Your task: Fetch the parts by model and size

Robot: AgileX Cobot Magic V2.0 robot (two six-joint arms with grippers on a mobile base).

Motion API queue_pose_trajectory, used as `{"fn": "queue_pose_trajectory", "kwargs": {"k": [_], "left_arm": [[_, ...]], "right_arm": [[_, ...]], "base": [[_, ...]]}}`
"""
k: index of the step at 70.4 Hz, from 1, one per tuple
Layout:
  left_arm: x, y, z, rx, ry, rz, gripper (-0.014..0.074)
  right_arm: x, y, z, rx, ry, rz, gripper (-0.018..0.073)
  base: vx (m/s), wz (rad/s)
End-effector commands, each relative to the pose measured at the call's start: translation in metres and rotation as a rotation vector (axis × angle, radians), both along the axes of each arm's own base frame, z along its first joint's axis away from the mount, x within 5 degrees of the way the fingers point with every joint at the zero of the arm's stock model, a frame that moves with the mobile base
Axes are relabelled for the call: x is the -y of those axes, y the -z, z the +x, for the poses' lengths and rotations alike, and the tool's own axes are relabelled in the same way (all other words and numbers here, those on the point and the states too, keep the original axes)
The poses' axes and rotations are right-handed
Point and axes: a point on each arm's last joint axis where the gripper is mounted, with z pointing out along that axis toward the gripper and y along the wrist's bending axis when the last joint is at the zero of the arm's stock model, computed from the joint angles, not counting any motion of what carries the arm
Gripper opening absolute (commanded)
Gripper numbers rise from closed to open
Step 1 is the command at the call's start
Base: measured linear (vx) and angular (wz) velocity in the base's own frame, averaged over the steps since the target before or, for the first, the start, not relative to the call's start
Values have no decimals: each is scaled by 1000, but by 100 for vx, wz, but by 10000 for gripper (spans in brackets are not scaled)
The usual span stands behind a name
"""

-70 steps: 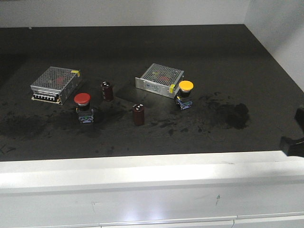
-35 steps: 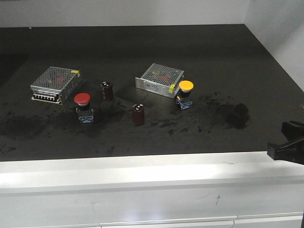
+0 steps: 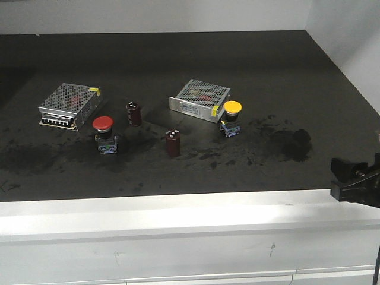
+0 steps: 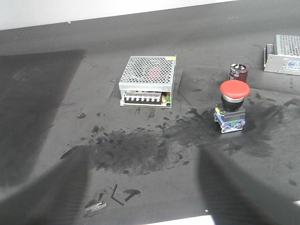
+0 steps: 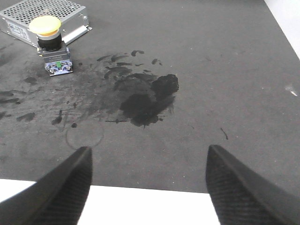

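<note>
Standing by the bench, biggest thing first: a black mat (image 3: 178, 53), smeared and scuffed toward the front. On it sit two mesh metal boxes, the left box (image 3: 68, 104) and the right box (image 3: 199, 99), well apart.

The right gripper (image 5: 149, 150) hangs over the mat's near right edge with its jaws spread wide and nothing between them. The left gripper (image 4: 145, 159) only shows as two blurry fingers in its own wrist view, but it's wide apart and empty too.

Smaller stuff: a back cylinder (image 3: 134, 113) and a front cylinder (image 3: 173, 143), both upright between the boxes.

Then the actual parts. The red switch (image 3: 104, 133) stands upright near the front of the left box. The yellow switch (image 3: 231, 117) stands just beside the right box's front corner; can't tell if they touch.

My guess is this is the approach step, with nothing picked yet. Next the right arm would need to go forward and left to straddle the yellow switch, probably on the body under the cap. It'll want to come in from the open side so a finger doesn't clip the box.
</note>
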Motion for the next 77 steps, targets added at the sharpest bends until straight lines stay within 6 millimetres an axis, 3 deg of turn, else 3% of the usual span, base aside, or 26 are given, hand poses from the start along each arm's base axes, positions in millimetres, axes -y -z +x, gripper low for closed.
{"fn": "queue_pose_trajectory", "kwargs": {"k": [1,10,20,46,59,77], "left_arm": [[2,-19,3,112,2,-54,524],[3,-24,4,115,0,-94,522],[5,-40,19,6,7,-125,522],[16,-78,102,-233,46,-169,522],[41,-84,144,-309,135,-145,522],[83,-72,198,-391,200,-130,522]], "right_arm": [[-1,-16,5,94,-9,-4,508],[-1,-16,5,92,-9,-4,507],[-1,-16,4,89,-9,-5,507],[-1,-16,4,89,-9,-5,507],[-1,-16,4,89,-9,-5,507],[-1,-16,4,91,-9,-5,507]], "base": [[0,0],[0,0],[0,0],[0,0],[0,0],[0,0]]}}
